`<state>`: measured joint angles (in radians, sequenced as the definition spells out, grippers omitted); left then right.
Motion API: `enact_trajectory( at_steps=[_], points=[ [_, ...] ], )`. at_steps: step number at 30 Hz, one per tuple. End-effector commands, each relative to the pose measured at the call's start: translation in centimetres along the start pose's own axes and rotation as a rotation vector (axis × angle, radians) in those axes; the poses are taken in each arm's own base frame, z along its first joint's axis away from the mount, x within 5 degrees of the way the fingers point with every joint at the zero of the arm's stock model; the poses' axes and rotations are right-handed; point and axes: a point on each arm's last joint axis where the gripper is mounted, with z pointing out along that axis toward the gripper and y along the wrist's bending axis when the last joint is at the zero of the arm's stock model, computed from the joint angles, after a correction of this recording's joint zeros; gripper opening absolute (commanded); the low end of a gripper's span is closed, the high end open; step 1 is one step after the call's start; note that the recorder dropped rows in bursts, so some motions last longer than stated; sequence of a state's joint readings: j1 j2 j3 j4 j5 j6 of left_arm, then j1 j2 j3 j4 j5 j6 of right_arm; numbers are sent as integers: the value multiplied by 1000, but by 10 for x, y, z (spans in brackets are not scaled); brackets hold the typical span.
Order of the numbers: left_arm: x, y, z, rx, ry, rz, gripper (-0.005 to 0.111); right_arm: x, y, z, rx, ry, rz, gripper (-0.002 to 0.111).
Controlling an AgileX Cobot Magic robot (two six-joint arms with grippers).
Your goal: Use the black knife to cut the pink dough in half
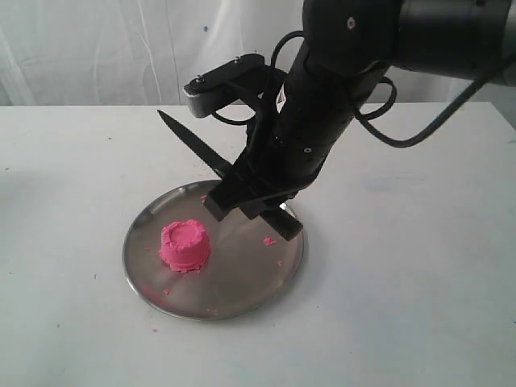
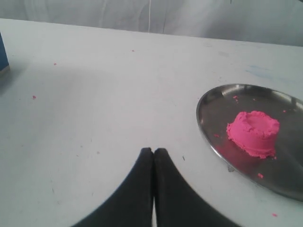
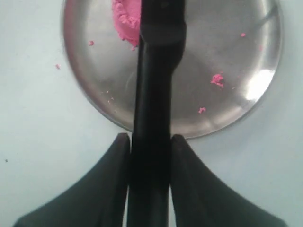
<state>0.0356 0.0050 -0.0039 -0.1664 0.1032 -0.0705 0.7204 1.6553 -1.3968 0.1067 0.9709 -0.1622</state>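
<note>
Here the right gripper [image 3: 150, 138] pinches the black knife [image 1: 190, 143] above the steel plate [image 1: 250, 284] holding the uncut pink dough [image 1: 185, 245], while the left gripper [image 2: 153, 152] has its jaws pressed together.

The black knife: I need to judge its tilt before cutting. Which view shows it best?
Exterior view: the black knife shows its tilted, pointed blade from the side. Right wrist view looks along it, between the fingers. Left wrist view misses it.
</note>
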Motion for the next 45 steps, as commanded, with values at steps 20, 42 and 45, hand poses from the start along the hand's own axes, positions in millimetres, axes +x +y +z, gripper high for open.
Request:
enact_trajectory(
  at_steps=[20,42,45],
  points=[
    [-63,-28,22,159,167,-855,35,15,76,-47,-156,-108,-398,0],
    [-115,-56,73,183,272,-804,55,-5,90,9,-51,-141,-175,0],
    [-116,-55,73,180,259,-811,55,-7,96,8,-115,-168,-127,0]
  ],
)
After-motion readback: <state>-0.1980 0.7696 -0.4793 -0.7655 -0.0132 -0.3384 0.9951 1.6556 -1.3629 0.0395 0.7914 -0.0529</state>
